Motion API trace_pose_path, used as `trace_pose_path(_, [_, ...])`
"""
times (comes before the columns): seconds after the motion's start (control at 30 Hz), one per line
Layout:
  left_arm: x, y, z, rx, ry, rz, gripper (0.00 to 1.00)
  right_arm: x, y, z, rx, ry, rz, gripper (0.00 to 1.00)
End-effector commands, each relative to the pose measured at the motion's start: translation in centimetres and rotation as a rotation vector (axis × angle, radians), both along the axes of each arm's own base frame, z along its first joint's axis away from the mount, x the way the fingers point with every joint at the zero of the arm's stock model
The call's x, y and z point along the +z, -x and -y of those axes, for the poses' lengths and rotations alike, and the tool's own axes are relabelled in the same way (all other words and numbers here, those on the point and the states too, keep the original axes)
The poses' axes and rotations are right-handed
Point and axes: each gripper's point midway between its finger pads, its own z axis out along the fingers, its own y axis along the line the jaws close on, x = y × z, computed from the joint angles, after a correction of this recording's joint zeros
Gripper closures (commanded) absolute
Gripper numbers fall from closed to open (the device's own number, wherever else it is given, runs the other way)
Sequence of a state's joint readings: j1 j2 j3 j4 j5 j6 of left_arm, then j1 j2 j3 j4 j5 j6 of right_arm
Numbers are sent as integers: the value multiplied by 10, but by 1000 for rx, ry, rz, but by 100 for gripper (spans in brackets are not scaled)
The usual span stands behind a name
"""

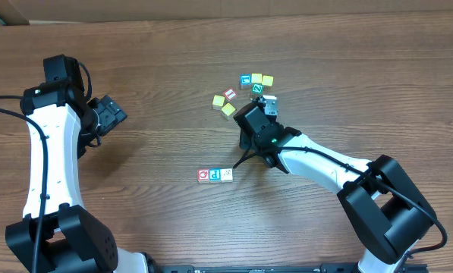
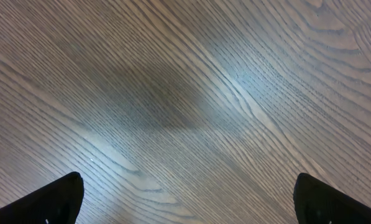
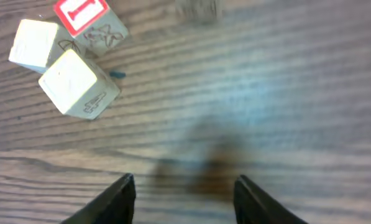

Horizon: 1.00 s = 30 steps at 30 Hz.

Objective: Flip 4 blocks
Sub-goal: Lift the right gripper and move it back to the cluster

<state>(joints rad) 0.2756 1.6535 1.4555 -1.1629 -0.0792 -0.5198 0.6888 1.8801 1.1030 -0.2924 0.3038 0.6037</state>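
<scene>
1. Three small wooden cubes sit edge to edge in a tight row on the table (image 1: 135, 45): a red-framed cube (image 1: 203, 175), a blue cube (image 1: 215, 175) and a pale cube (image 1: 226, 174); their square faces point up, and the markings are small but visible from overhead.
2. One more, the green cube (image 1: 256, 88), lies well apart from that row in a loose cluster of painted cubes, near my right pincer (image 3: 185, 199).
3. My right pincer hangs over bare board; its dark fingers (image 3: 120, 199) stand partway apart, with only wood grain between them and nothing gripped.
4. From my right wrist I see a yellow cube (image 3: 79, 84) with softened corners and a line drawing on its side; a second yellow cube (image 3: 33, 43) and a red-topped cube (image 3: 86, 18) huddle close by.
5. My left pincer (image 2: 188, 208) is spread wide and holds nothing; its black tips show at the lower corners, over streaky brown grain with a soft sheen.
</scene>
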Motion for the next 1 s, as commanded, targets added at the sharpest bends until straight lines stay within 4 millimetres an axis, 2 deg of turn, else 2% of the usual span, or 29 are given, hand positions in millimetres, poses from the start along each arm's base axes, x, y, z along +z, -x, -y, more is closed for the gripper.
trace_pose_path(0.0, [1, -1, 0, -16, -2, 2, 0, 16, -6, 6, 85, 102, 73, 46])
trace_pose_path(0.13, [1, -1, 0, -16, -2, 2, 0, 9, 3, -5, 197, 101, 31, 44])
trace_pose_path(0.2, [1, -1, 0, -16, -2, 2, 0, 6, 10, -17, 290, 70, 1, 38])
trace_pose_path(0.3, [1, -1, 0, -16, -2, 2, 0, 5, 18, -28, 379, 43, -22, 24])
trace_pose_path(0.4, [1, -1, 0, -16, -2, 2, 0, 8, 22, -36, 449, 21, -35, 18])
trace_pose_path(0.47, [1, -1, 0, -16, -2, 2, 0, 22, 21, -38, 469, -11, -89, 19])
trace_pose_path(0.53, [1, -1, 0, -16, -2, 2, 0, 47, 17, -36, 465, -41, -150, 23])
trace_pose_path(0.7, [1, -1, 0, -16, -2, 2, 0, 124, -11, -19, 418, -50, -136, 25])
trace_pose_path(0.83, [1, -1, 0, -16, -2, 2, 0, 148, -23, -21, 411, -73, -83, 25])
trace_pose_path(0.97, [1, -1, 0, -16, -2, 2, 0, 139, -23, -23, 415, -71, -108, 13])
